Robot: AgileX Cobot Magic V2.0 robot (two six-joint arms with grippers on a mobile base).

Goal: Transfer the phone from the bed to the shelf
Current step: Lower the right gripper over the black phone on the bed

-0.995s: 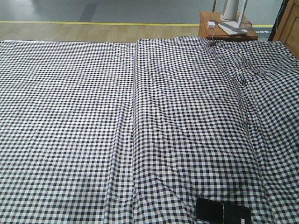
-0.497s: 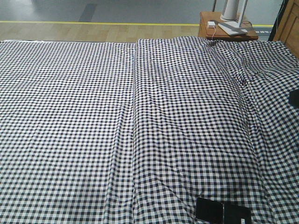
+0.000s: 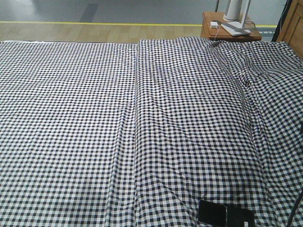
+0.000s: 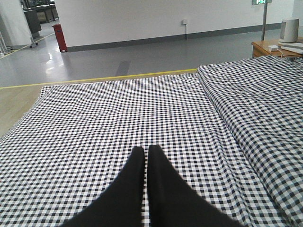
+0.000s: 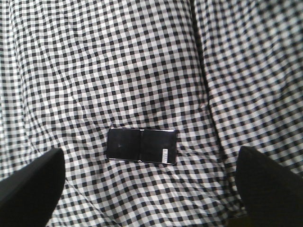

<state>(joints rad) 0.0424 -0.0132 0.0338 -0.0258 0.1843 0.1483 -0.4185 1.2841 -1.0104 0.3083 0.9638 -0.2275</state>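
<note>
The phone is a glossy black slab with a centre crease, lying flat on the gingham-covered bed at its near right edge. From the right wrist view the phone lies crosswise, its white sticker toward the right end. My right gripper hangs above it, open wide, its two dark fingers at the frame's lower corners and the phone just beyond the gap. My left gripper is shut on nothing, held level, pointing forward across the bed. The shelf is out of view.
A small brown side table with a white device and a charger stands beyond the bed's far right corner. A brown wooden panel shows at the top right edge. Wood and grey floor lies past the bed's far edge.
A dark part that showed at the right edge of the front view half a second ago is gone; a thin dark line now shows at the lower right corner. The phone has not moved.
</note>
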